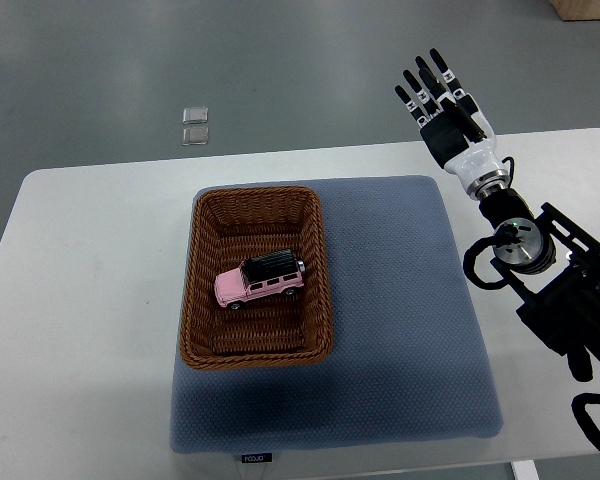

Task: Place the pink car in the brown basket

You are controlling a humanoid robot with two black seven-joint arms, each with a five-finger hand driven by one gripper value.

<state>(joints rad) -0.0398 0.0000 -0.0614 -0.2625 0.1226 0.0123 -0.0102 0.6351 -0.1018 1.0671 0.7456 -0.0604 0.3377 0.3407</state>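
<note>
1. White table point(90, 400) is filling most of the view, rounded corners showing at the far left and far right, grey floor point(280, 60) lying beyond its far edge.

2. Blue-grey pad point(400, 330) is lying on the table, roughly square, covering the middle. A small black tag point(254, 458) is sitting on its near edge; there is print on it, but too small for me to read.

3. My right arm point(550, 280) is coming in from the right edge, black joints and cable loops hanging over the table's right side, beside the pad.

4. Brown basket point(195, 300), woven wicker and rectangular, is resting on the left part of the pad, its long sides running away from me.

5. My right hand point(445, 105) is hovering past the pad's far right corner, over the table's far edge, well apart from the basket. My fingers point(423, 90) are standing straight and spread wide, holding nothing.

6. Pink car point(260, 280) is sitting on the basket's floor, on its wheels, about mid-basket. Black roof facing up. Its long axis is running crosswise to the basket, slightly tilted, the right end lying a little farther from me. I cannot tell which end is the front. No lettering is readable on it.

7. Two small clear squares point(195, 125) are lying on the floor beyond the table, one just behind the other.
</note>
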